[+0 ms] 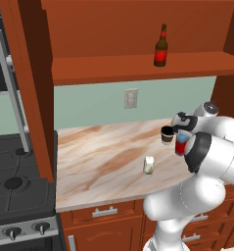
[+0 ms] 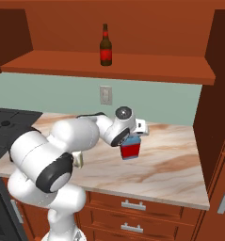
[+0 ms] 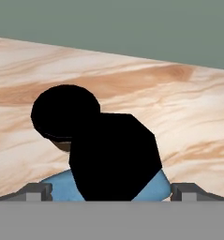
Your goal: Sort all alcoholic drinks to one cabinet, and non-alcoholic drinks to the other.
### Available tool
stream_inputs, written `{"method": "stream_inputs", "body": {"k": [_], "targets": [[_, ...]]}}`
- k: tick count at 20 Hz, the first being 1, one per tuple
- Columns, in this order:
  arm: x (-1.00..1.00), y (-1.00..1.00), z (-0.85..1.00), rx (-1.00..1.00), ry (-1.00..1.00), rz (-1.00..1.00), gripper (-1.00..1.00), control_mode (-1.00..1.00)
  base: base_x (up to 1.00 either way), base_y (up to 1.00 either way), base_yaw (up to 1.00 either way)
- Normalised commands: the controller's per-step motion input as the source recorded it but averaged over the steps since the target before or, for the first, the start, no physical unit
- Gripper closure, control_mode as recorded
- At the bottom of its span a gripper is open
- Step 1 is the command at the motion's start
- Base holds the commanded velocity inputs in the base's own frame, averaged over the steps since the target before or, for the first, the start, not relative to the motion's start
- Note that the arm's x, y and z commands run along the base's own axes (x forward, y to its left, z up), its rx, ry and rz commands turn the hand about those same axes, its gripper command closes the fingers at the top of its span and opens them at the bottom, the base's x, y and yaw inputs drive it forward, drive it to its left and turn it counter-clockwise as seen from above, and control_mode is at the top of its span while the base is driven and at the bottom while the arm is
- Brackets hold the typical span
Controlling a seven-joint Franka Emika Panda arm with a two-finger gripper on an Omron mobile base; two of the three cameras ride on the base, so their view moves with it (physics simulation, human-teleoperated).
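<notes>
The wall cabinet (image 1: pixel 138 66) is the biggest thing here, and its plank shelf already carries the slim brown bottle (image 1: pixel 161 47), upright and near the middle, with free room on both sides of it. Under it the marble counter (image 1: pixel 99 162) is wide and mostly bare; its front edge runs above the drawers (image 2: pixel 132 204), and the stove (image 1: pixel 15 191) is at its left end.

The squat red bottle (image 2: pixel 130 149) is between the gripper's fingers, held a little above the counter. In the hand view the black cap is between the two finger tips, which are spread wide and hold the bottle by its blue sides. The dark cup (image 1: pixel 167 135) with the black lid stands just beside the bottle, and the small white carton (image 1: pixel 148 165) is a little nearer the front edge.

The danger, I think, is the cup: it is so near that a finger could push it over. Also the bottle is wide, so the grip on its sides may slip. Lifting straight up looks free, but the shelf edge is above.
</notes>
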Motion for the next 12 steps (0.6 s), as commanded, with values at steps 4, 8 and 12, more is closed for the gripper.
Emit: {"method": "stream_inputs", "body": {"k": [4,8,12], "targets": [[0.00,0.00,-0.01,0.00,-0.11,0.00,-1.00,-1.00,0.00,0.00,0.00],[0.00,0.00,0.00,0.00,-0.13,0.00,-1.00,-1.00,0.00,0.00,0.00],[0.00,0.00,-0.03,0.00,-0.09,0.00,-1.00,-1.00,0.00,0.00,0.00]]}}
